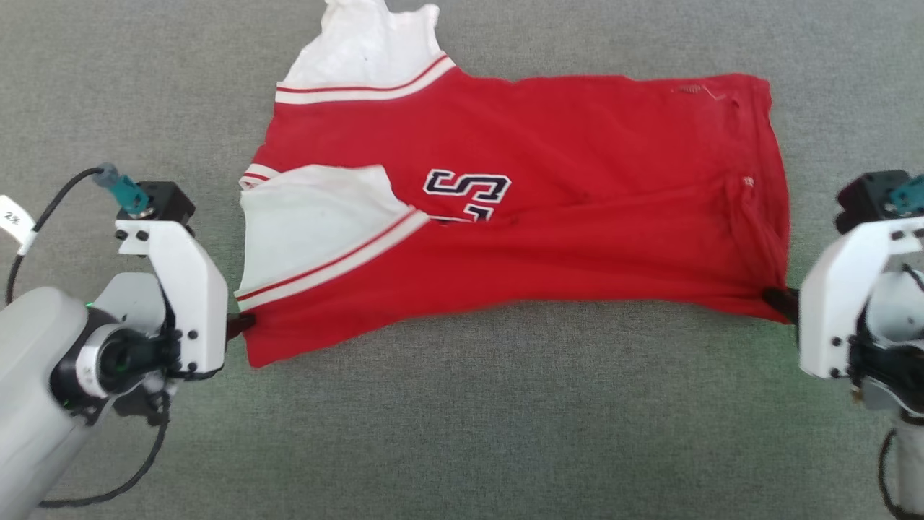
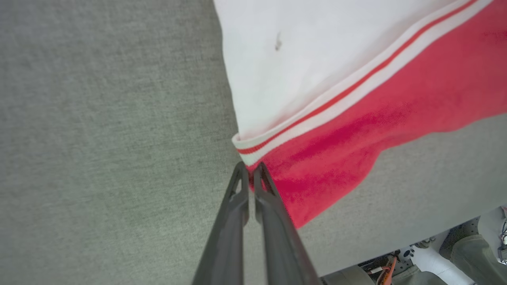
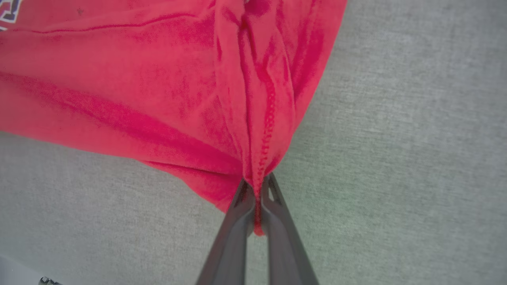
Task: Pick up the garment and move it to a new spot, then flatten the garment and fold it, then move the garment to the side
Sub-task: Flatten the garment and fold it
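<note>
Soft red garment (image 1: 577, 217), white sleeves, striped trim, spread wide on coarse grey woven surface (image 1: 462, 433), left gripper (image 2: 249, 169) pinching its striped edge, right gripper (image 3: 257, 186) pinching a bunched red seam

- One garment (image 1: 577, 180), a red top.
- One table (image 1: 469, 433), covered in grey cloth, carrying the garment.
- Two white sleeve ends on the garment: a far sleeve end (image 1: 361, 54) and a near sleeve end (image 1: 310, 224).
- Two striped trim bands, one per sleeve: far trim band (image 1: 368, 85) and near trim band (image 1: 339, 260).
- Two grippers: the left gripper (image 1: 242, 323) and the right gripper (image 1: 778, 297).
- Four dark fingers in all, two to each gripper: left fingers (image 2: 233, 221), right fingers (image 3: 233, 241).
- One whole chest letter (image 1: 468, 186), dark with a white outline; a second letter is partly hidden.
- Two teal connectors, one on each wrist: left connector (image 1: 128, 191), right connector (image 1: 908, 195).
- One white tag (image 1: 14, 220) on a cable.
</note>
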`<state>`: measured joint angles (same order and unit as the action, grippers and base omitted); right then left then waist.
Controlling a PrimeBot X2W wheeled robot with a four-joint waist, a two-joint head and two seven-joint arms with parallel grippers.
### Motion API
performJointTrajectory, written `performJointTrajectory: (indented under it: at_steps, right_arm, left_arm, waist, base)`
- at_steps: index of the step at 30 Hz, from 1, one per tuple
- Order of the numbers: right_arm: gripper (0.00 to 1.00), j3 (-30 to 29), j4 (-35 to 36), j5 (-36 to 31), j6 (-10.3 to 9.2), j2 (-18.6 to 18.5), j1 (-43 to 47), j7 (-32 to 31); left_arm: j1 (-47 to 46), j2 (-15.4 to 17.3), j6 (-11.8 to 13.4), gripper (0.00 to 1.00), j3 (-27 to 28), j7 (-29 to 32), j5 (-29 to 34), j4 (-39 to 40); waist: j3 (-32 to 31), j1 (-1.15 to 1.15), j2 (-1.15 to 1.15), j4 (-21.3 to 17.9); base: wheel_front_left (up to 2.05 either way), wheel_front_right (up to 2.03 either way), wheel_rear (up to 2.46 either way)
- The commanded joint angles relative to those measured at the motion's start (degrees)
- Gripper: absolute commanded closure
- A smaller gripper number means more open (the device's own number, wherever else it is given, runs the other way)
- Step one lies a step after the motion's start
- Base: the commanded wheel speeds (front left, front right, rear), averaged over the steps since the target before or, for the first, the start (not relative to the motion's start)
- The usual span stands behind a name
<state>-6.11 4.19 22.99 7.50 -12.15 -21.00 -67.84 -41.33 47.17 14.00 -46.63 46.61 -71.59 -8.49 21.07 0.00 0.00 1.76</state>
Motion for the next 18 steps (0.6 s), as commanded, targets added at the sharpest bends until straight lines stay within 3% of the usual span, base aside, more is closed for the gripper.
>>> performJointTrajectory:
  at_steps: [1, 6, 12, 18]
  right_arm:
    - [1.0, -0.76, 1.39, 0.98, -0.02, -0.78, 1.3, -1.64]
    - [1.0, -3.07, 6.29, 2.49, -0.03, -2.46, 4.8, -5.9]
    - [1.0, -5.65, 12.0, 4.26, -0.03, -1.93, 9.73, -10.25]
    - [1.0, -6.11, 12.31, 4.03, -0.03, 0.14, 12.29, -9.55]
  left_arm:
    - [1.3, 1.38, 0.98, 1.0, 0.3, 0.31, -0.37, 1.73]
    - [4.56, 5.47, 4.09, 1.0, 1.08, 0.47, -1.15, 8.59]
    - [8.9, 8.31, 7.3, 1.0, 1.66, -0.98, -1.84, 15.71]
    - [10.99, 8.04, 7.14, 1.0, 1.21, -2.22, -2.07, 17.31]
  waist:
    - [-0.3, 0.0, 0.0, 0.17]
    - [-0.72, 0.0, 0.0, 0.74]
    - [-0.5, 0.0, 0.0, 1.08]
    - [0.08, 0.0, 0.0, 0.78]
  base:
    - [0.0, 0.0, 0.0]
    - [0.0, 0.0, 0.0]
    - [0.0, 0.0, 0.0]
    - [0.0, 0.0, 0.0]
